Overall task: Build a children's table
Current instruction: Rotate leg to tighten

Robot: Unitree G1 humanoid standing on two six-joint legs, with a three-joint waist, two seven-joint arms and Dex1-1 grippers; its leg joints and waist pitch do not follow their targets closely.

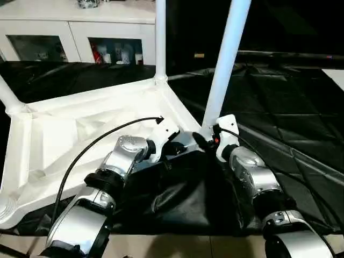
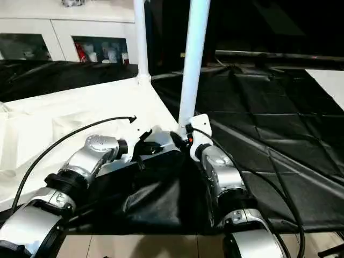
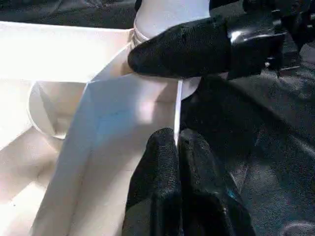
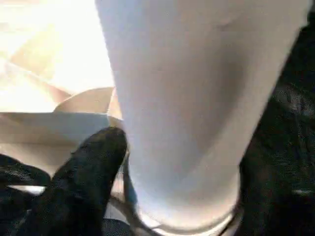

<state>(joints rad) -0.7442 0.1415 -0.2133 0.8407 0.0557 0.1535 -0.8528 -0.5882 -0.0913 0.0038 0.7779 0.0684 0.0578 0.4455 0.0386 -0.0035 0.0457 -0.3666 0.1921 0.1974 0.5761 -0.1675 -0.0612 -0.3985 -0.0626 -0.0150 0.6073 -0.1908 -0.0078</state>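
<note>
The children's table lies upside down on a black cloth, its white ribbed top (image 1: 64, 134) facing up. A white leg (image 1: 226, 59) stands in the near right corner socket. Another leg (image 1: 160, 37) rises at the far corner and a third (image 1: 8, 94) at the left. My left gripper (image 1: 174, 148) is shut on the top's thin rim (image 3: 176, 113) just beside that near right corner. My right gripper (image 1: 207, 137) is partly open around the base of the near right leg (image 4: 197, 98), with one black finger (image 3: 182, 49) pressed against it.
A white glass-door cabinet (image 1: 75, 32) stands behind the table. The wrinkled black cloth (image 1: 279, 97) spreads to the right and under my forearms. An empty round socket (image 1: 5, 207) sits at the table's near left corner. Pale floor (image 1: 177, 247) shows along the near edge.
</note>
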